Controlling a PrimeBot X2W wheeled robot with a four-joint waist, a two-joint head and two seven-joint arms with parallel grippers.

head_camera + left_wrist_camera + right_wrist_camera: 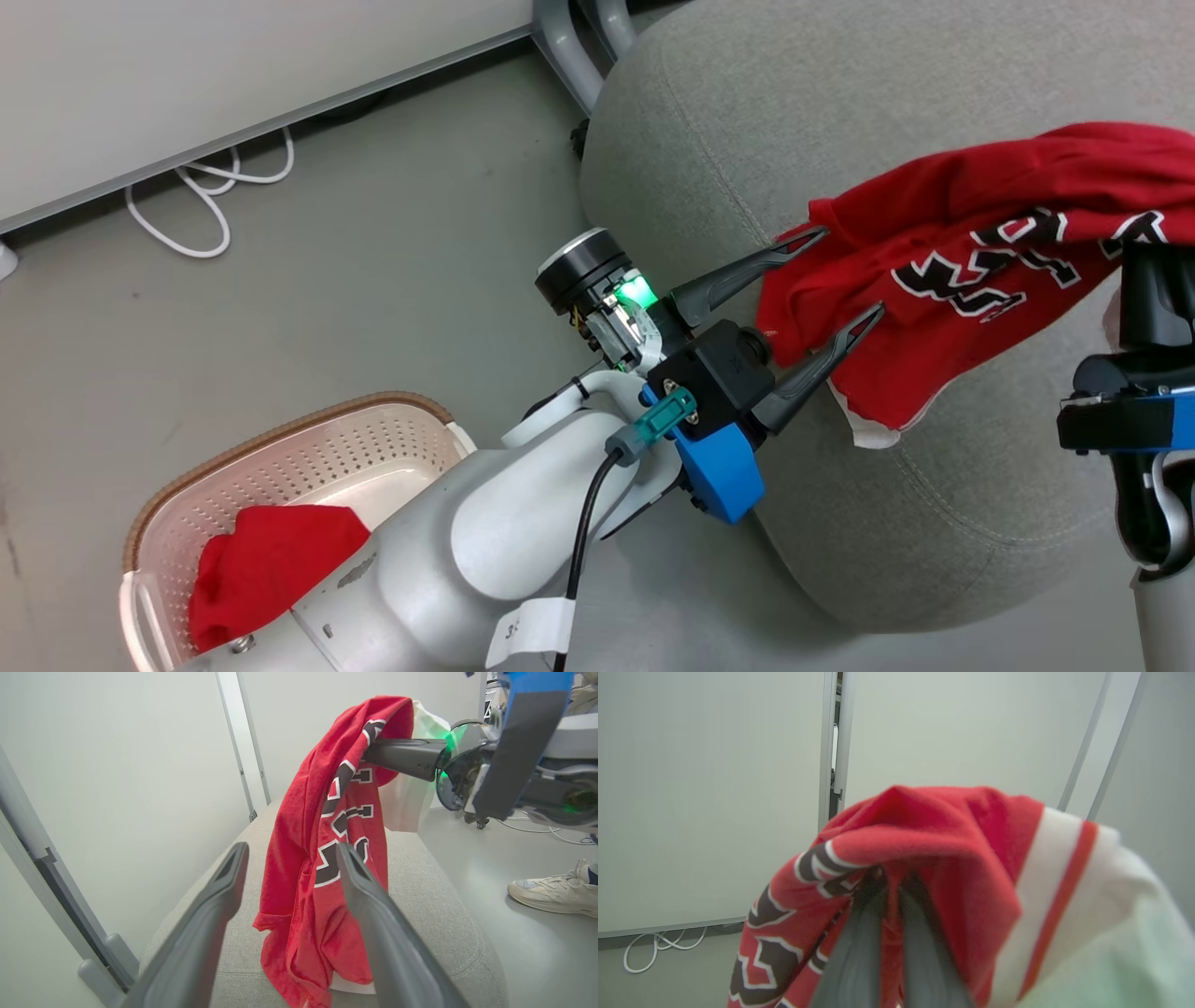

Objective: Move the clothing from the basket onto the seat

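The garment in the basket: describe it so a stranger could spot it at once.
Left of the big grey seat, a cream perforated basket stands on the floor. Inside lies a crumpled red garment. Unlike the jersey over the seat, it is plain, without lettering.

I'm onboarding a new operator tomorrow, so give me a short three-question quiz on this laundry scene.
1. True or false: the left gripper has its fingers spread open.
2. The right gripper is shut on: A) a white cable, B) the BULLS jersey, C) a shoe.
3. Fill in: the plain red garment lies in the ___.
Key: 1 true; 2 B; 3 basket.
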